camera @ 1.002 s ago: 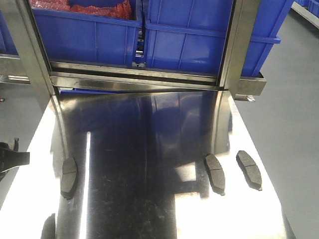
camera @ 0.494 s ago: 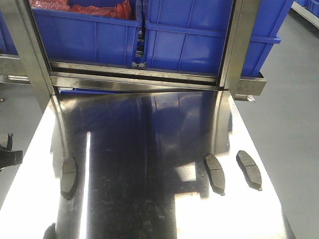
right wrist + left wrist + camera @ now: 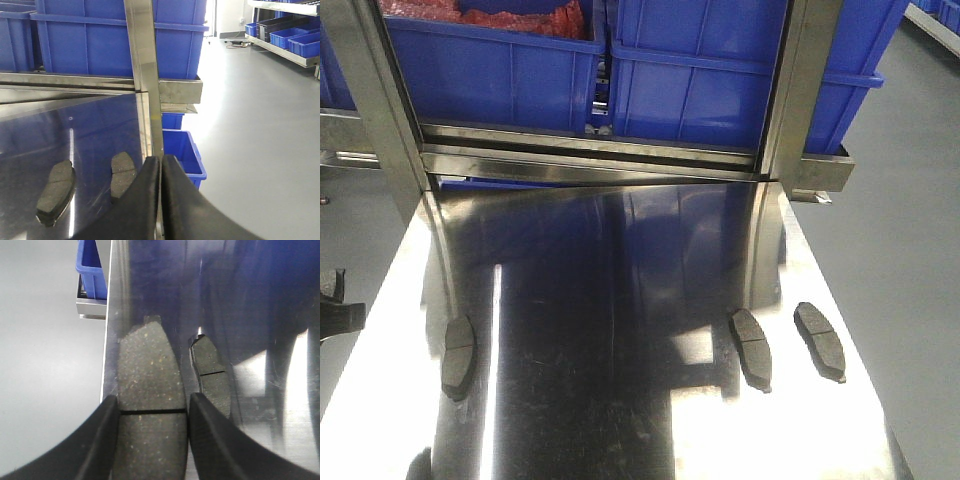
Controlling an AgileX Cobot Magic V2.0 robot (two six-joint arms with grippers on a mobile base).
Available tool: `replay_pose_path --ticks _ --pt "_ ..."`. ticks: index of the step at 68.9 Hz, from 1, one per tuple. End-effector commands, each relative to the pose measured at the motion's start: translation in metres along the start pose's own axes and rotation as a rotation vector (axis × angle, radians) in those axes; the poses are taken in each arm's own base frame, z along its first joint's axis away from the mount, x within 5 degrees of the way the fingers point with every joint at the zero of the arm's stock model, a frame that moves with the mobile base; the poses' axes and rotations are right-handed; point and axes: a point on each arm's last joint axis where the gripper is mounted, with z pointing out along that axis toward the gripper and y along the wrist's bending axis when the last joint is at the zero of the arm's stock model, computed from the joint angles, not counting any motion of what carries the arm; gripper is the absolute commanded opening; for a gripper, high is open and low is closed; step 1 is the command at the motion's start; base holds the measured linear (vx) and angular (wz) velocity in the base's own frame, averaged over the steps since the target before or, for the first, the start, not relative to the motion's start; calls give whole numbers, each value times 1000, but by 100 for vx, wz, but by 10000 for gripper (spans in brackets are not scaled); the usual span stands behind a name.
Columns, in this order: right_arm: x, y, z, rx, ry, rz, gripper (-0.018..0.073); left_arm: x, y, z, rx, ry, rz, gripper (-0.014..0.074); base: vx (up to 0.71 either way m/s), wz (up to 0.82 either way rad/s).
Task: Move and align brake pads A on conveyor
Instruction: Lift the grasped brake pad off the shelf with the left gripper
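Observation:
My left gripper is shut on one of the brake pads A, a dark grey crescent with a groove across its middle; the fingers press on its two long sides. In the front view only a dark part of that gripper shows, off the left edge of the steel table. Three more pads lie on the table: one at the left and two at the right. My right gripper is shut on nothing, beside the nearer right pad. The conveyor is the steel table.
Blue bins stand on a steel rack behind the table, between two upright posts. A small blue bin sits on the floor under the rack's right end. Grey floor lies on both sides of the table.
The dark part of my left gripper slid left toward the frame edge between one second and half a second ago, then stayed still. The pads on the table have not moved.

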Motion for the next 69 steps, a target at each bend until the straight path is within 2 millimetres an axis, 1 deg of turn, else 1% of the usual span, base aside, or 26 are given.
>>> replay_pose_path --ticks 1,17,23,26,33,34,39,40,46,47,50,54,59,65,69 --pt "-2 0 0 3 -79 -28 -3 -13 -4 -11 37 -107 4 90 0 0" --pt "-3 0 0 3 -83 -29 -3 -13 -4 -11 37 -107 4 90 0 0" --pt "-10 0 -2 1 -119 -29 -3 -13 -4 -11 37 -107 4 90 0 0" --pt "-19 1 -4 0 -143 -29 -3 -13 -4 -11 37 -107 4 90 0 0" --pt "-56 2 -9 6 -190 -61 -3 -13 -4 -11 37 -107 4 90 0 0" --pt "-64 2 -9 8 -189 -68 -3 -13 -4 -11 37 -107 4 90 0 0" --pt "-94 3 -10 18 -161 -81 -3 -13 -4 -11 37 -107 4 90 0 0" --pt "-104 3 -11 20 -163 -80 -3 -13 -4 -11 37 -107 4 90 0 0" --pt "-135 3 -7 29 -97 -77 -3 -13 -4 -11 37 -107 4 90 0 0" --pt "-143 3 -7 31 -100 -77 -3 -13 -4 -11 37 -107 4 90 0 0" --pt "-154 3 -4 34 -72 -76 -3 -13 -4 -11 37 -107 4 90 0 0" --pt "-165 4 0 38 -46 -76 -3 -13 -4 -11 37 -107 4 90 0 0" --pt "-173 3 4 47 -20 -91 -3 -13 -4 -11 37 -107 4 90 0 0" --pt "-172 3 10 48 -3 -95 7 -13 -4 -11 37 -107 4 90 0 0" --pt "-172 3 10 48 4 -95 35 -13 -4 -11 37 -107 4 90 0 0"
